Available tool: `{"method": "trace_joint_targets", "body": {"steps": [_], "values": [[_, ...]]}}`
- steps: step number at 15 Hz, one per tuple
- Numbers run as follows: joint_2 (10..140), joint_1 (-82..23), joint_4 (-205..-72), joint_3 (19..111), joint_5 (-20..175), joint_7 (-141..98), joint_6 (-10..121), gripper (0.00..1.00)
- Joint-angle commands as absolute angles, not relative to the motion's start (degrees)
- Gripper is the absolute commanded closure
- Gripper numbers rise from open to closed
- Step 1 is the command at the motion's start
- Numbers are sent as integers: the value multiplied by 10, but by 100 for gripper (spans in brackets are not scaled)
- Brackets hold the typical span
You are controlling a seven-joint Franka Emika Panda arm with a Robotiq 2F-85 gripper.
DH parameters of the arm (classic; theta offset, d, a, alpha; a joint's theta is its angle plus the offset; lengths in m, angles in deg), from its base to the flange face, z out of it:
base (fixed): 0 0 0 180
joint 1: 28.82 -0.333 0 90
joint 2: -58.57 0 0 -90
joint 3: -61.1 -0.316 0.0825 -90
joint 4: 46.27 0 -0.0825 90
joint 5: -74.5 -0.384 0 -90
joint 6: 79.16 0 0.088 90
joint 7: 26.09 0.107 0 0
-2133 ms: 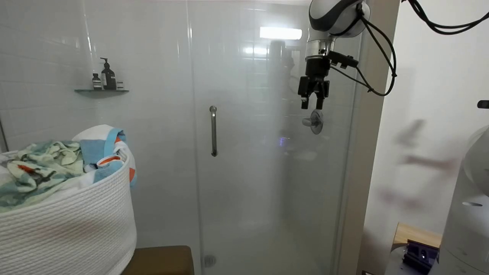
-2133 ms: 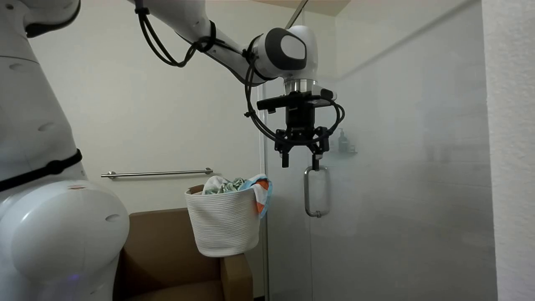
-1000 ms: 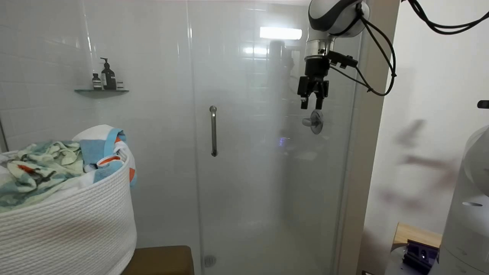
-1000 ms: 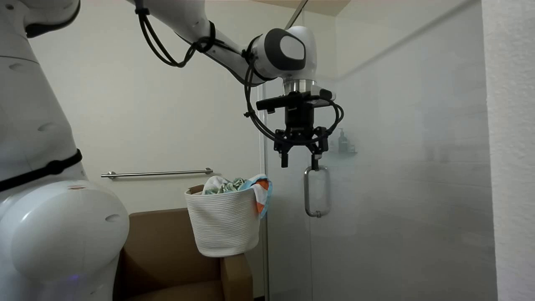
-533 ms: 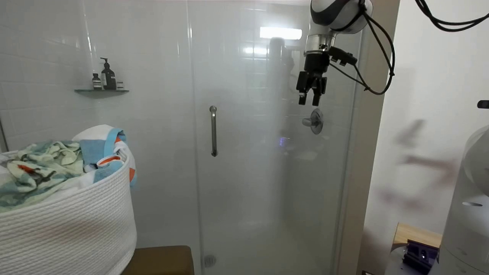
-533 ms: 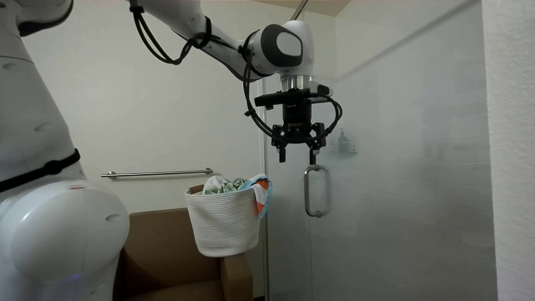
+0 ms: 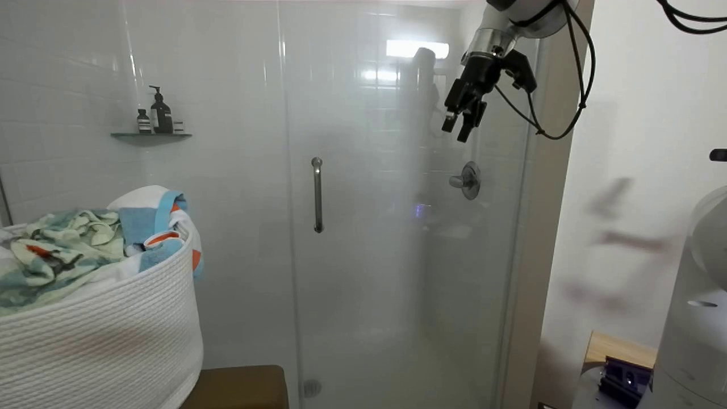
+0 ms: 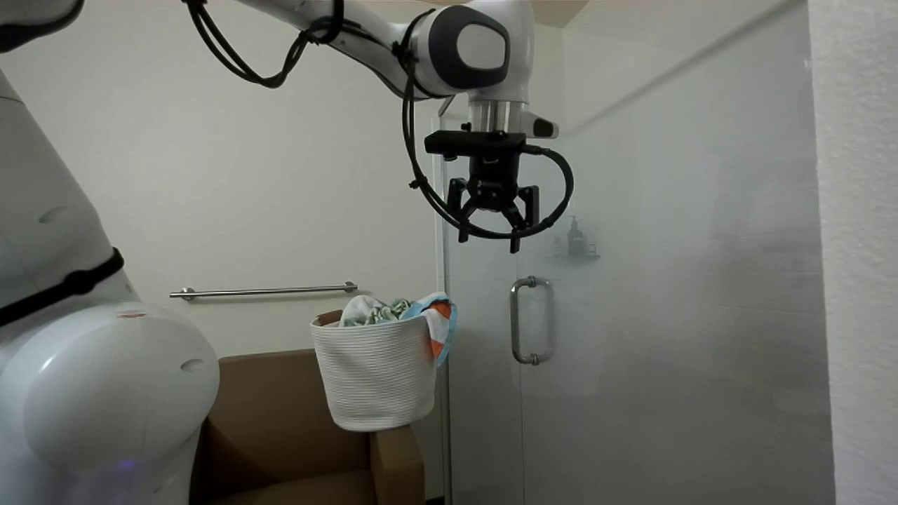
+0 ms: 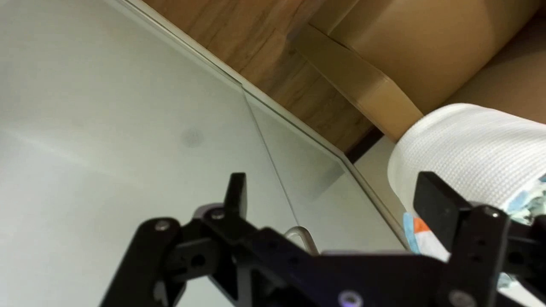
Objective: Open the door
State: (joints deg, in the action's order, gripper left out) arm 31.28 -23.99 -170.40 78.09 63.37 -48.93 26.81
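White basket (image 7: 108, 346) and towels (image 7: 74, 244) come nearest me in an exterior view, a chair (image 7: 241, 389) just beside them. Further off hangs my gripper (image 7: 455, 132), tilted, its fingers (image 9: 437, 207) spread wide and holding nothing, higher than the handle (image 7: 317, 196) and apart from it. Behind that I see the door (image 7: 369, 284), closed, edge to edge with the next panel (image 7: 244, 284). Beyond, bottles (image 7: 162, 117) stand on a shelf (image 7: 150, 136).

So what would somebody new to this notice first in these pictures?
Probably the white basket heaped with colorful cloths, large at the lower left of an exterior view. Next, the black end effector, hanging open and tilted at that view's upper right, in front of the glass door. The door's silver bar handle stands upright just left of center.
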Motion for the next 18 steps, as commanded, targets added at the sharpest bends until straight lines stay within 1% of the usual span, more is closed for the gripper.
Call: {"method": "trace_joint_targets", "body": {"steps": [1, 4, 8, 14, 18], "values": [[305, -253, -1700, 822, 554, -560, 268, 0], [313, -262, -1690, 861, 474, -613, 256, 0], [324, -263, -1692, 889, 395, -658, 231, 0], [365, -245, -1702, 891, 310, -665, 226, 0], [408, -233, -1693, 881, 256, -639, 193, 0]]}}
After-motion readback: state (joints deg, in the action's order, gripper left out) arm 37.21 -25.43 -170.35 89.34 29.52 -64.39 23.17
